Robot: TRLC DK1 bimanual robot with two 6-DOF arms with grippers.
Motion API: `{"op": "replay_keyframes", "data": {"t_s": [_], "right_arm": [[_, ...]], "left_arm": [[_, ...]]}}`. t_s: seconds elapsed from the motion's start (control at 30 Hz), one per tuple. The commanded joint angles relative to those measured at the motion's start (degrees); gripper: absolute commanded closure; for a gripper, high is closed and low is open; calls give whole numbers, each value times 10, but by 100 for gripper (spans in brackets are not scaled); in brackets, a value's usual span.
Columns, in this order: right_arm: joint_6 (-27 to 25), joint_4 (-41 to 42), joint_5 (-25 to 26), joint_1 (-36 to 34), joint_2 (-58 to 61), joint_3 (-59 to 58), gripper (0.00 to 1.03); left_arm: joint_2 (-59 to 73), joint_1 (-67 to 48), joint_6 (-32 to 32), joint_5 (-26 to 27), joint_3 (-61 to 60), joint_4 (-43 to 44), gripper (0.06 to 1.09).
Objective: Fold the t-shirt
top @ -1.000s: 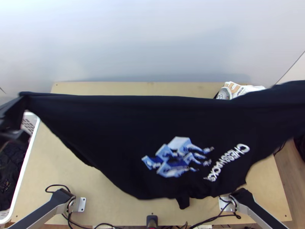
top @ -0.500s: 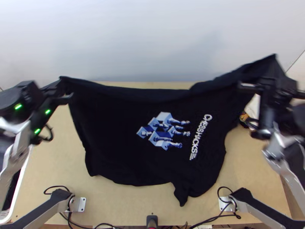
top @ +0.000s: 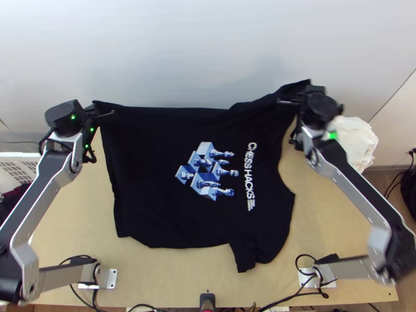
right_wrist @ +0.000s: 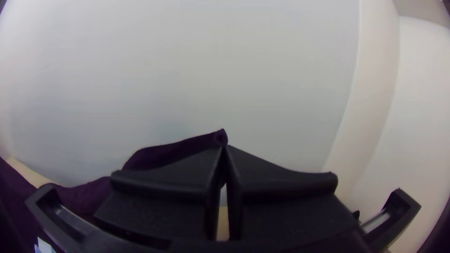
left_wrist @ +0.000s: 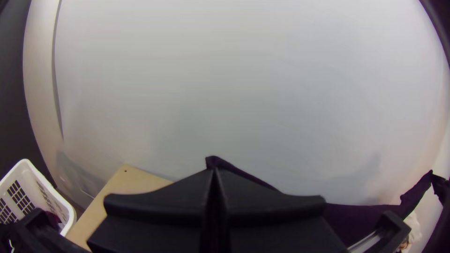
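Left gripper [top: 96, 108] pinched on one far corner of the black t-shirt [top: 151, 182], my left arm faces its partner in the top view, where my right gripper [top: 308, 89] grasps the other far corner. Stretched between them, the far edge hangs raised beside the pale wall [top: 203, 47], while the near part appears to rest on the wooden table [top: 333, 218], blue-and-white print facing up. Judging by that print, I hold hem on the left and sleeve or shoulder on the right. A near sleeve [top: 243, 255] lies bent.

In the left wrist view, my fingers meet, a peak of cloth poking past their tips; a white basket [left_wrist: 65, 211] stands beyond the table.

In the right wrist view, my fingers press nearly together, a nub of fabric between the tips.

Spreading looks to be the step in hand, ahead of any fold. Next, I judge, both grippers must lower the edge evenly, keeping it taut, lest the slacker right side bunch.
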Motion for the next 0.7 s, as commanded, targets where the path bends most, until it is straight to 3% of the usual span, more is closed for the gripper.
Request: {"op": "replay_keyframes", "data": {"t_s": [0.0,0.23,0.53,0.67], "right_arm": [[89,-99,-46,-18,166,107,100],[182,-261,-115,-43,312,308,100],[208,-355,-119,-74,459,537,100],[211,-353,-119,-78,484,572,100]], "left_arm": [[110,34,-16,-4,10,52,105],[203,34,-32,-16,58,73,105],[327,35,-31,-28,176,91,105],[368,36,-30,-29,230,90,105]]}}
